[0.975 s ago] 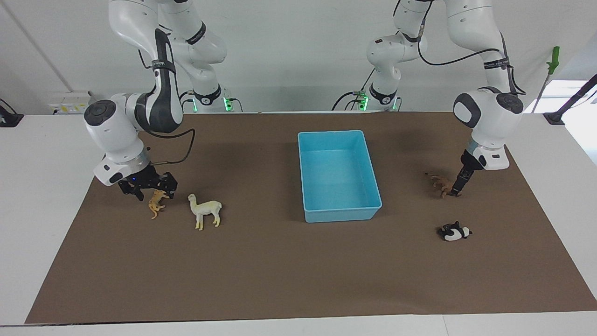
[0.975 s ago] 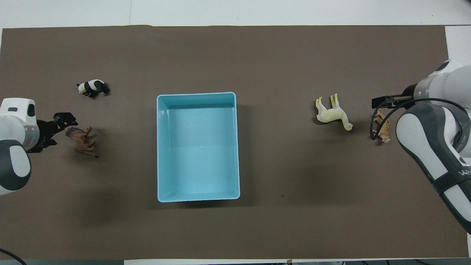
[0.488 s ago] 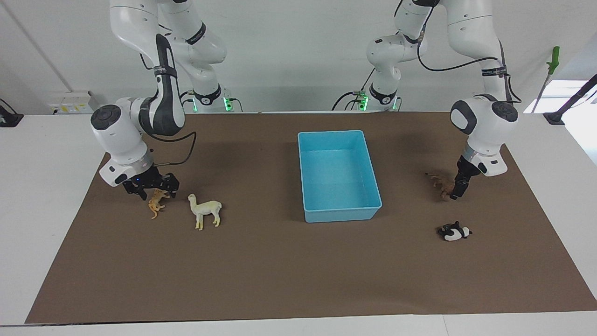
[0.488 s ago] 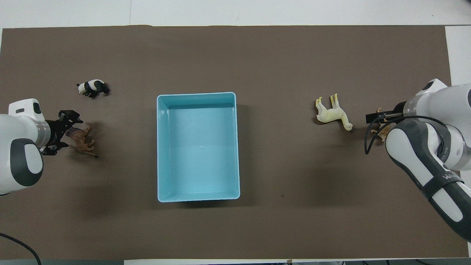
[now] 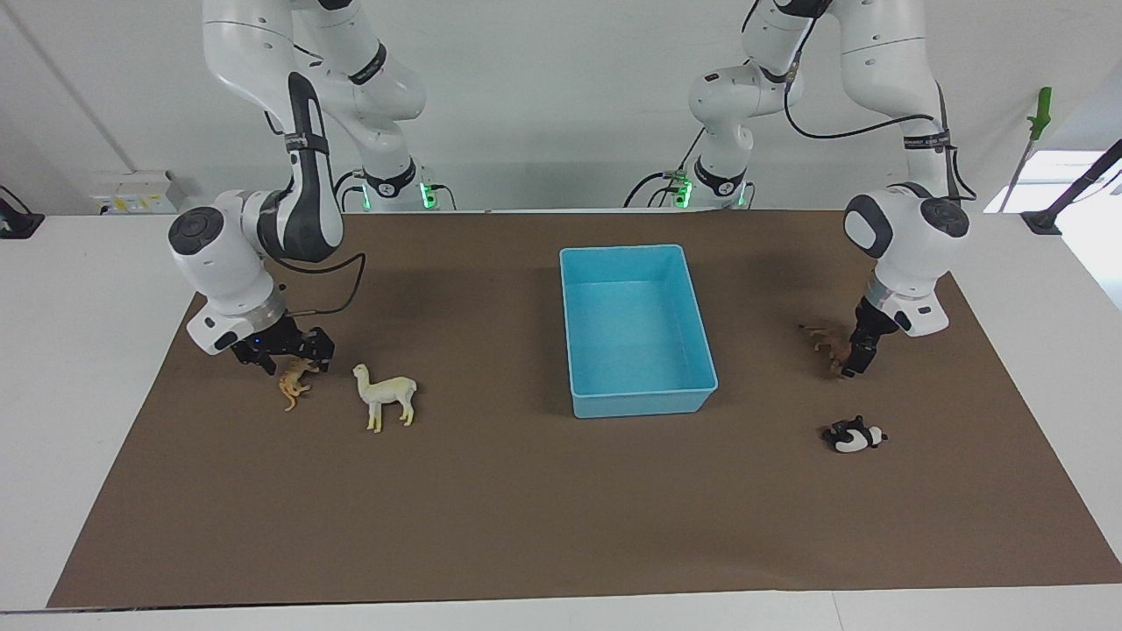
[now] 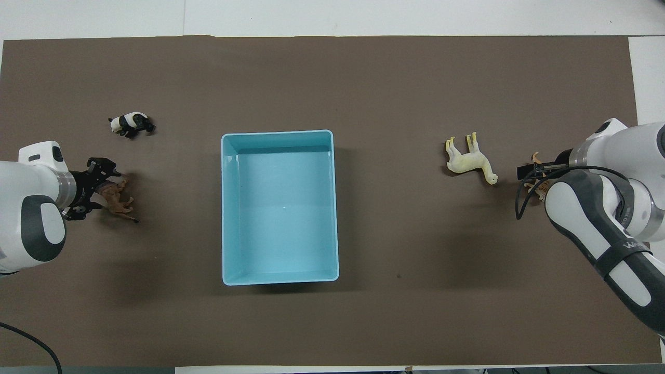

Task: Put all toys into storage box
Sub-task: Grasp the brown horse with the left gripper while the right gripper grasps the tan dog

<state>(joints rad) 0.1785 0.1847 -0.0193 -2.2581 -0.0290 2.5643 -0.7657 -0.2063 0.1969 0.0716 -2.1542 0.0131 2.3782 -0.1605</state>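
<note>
Storage box: light blue, rectangular, low-walled, standing open at the middle of the brown mat on the white counter, with nothing inside it. Clock bearings below are read from the box in the overhead view. Alpaca: cream-white, lying on its side, at about two to three o'clock, toward the right arm's end of the counter, well apart from the box. Tiger: orange, at three o'clock, just beside the alpaca and farther out from the box, largely covered from above by the right arm. Right claw: down over the tiger, its two fingers spread with the toy's upper part between them; whether they touch the toy cannot be told. Lion-like animal: brown, at nine o'clock, toward the left arm's end of the counter. Left claw: low at the lion's outer end, fingers apart on either side of that end, not visibly closed on it. Panda: black-and-white, at ten o'clock, lying on the mat, farther from the robots than the lion and near it without touching. All four toys are outside the box.
</note>
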